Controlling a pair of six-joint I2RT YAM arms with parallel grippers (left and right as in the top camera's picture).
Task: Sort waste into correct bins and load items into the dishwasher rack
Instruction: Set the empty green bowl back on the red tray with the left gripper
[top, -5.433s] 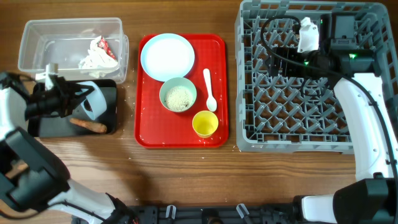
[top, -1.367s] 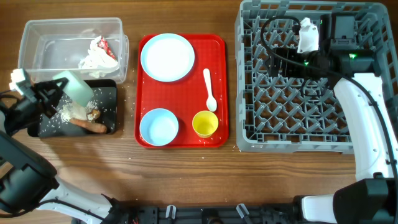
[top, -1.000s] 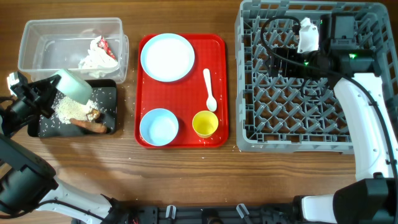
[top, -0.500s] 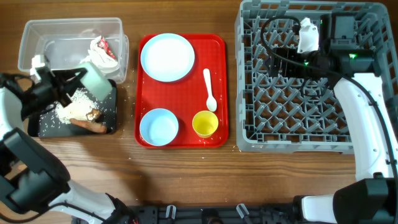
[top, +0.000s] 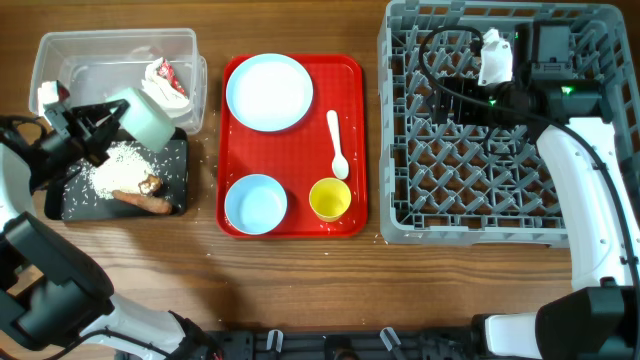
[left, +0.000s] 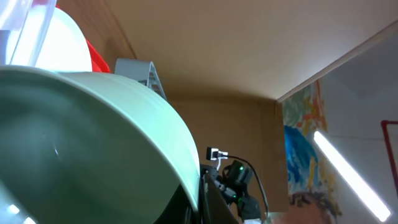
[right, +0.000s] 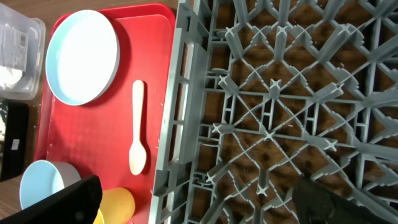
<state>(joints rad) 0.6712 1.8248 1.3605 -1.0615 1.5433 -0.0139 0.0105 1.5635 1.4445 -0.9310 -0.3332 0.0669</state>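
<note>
My left gripper (top: 112, 118) is shut on the rim of the pale-green bowl (top: 150, 118) and holds it tipped on its side above the black tray (top: 178, 160). The bowl fills the lower left of the left wrist view (left: 93, 137). Loose white rice (top: 112, 168), the sausage piece (top: 142, 201) and a small brown scrap (top: 150, 184) lie in the black tray. The crumpled paper (top: 160, 85) lies in the clear tub (top: 90, 45). The plate (top: 268, 92), spoon (top: 337, 143), light-blue bowl (top: 255, 203) and yellow cup (top: 329, 198) sit on the red tray (top: 300, 160). My right gripper (top: 442, 92) is open and empty over the rack (top: 500, 190).
The right wrist view shows the rack's lattice (right: 273, 118), the plate (right: 81, 56), spoon (right: 137, 130), light-blue bowl (right: 40, 183) and yellow cup (right: 118, 202). Rice grains are scattered on the wood beside the black tray.
The left gripper swapped the light-blue bowl for the pale-green one, tipped rice into the black tray, and has lifted the bowl slightly up and right. The right arm has not moved.
</note>
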